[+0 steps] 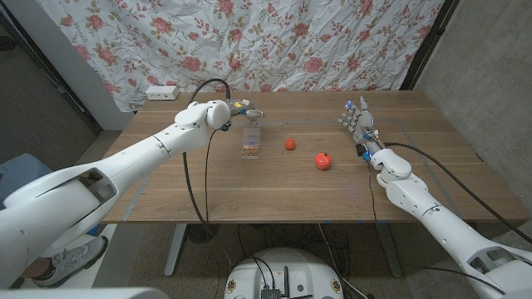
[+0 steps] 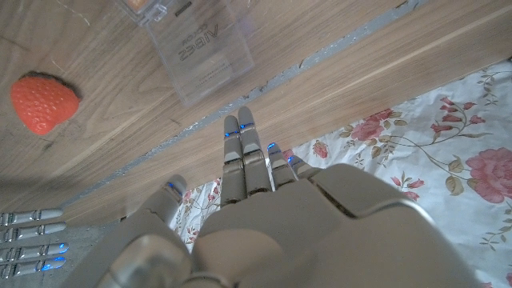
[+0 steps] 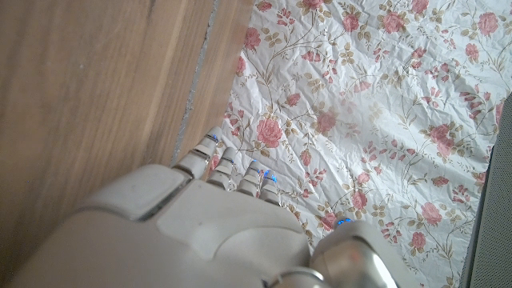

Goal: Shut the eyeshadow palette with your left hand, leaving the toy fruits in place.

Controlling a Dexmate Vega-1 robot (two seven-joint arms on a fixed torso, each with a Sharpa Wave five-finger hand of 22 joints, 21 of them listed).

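Left hand point(image 1: 243, 109) empty, fingers point(image 2: 242, 152) straight and apart, just behind the eyeshadow palette's point(image 1: 250, 137) raised clear lid

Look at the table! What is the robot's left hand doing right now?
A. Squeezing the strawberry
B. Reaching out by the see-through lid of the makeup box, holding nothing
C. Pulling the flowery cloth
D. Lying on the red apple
B: the left hand hangs at the eyeshadow palette's raised clear lid, fingers straight and holding nothing, while the strawberry lies apart.
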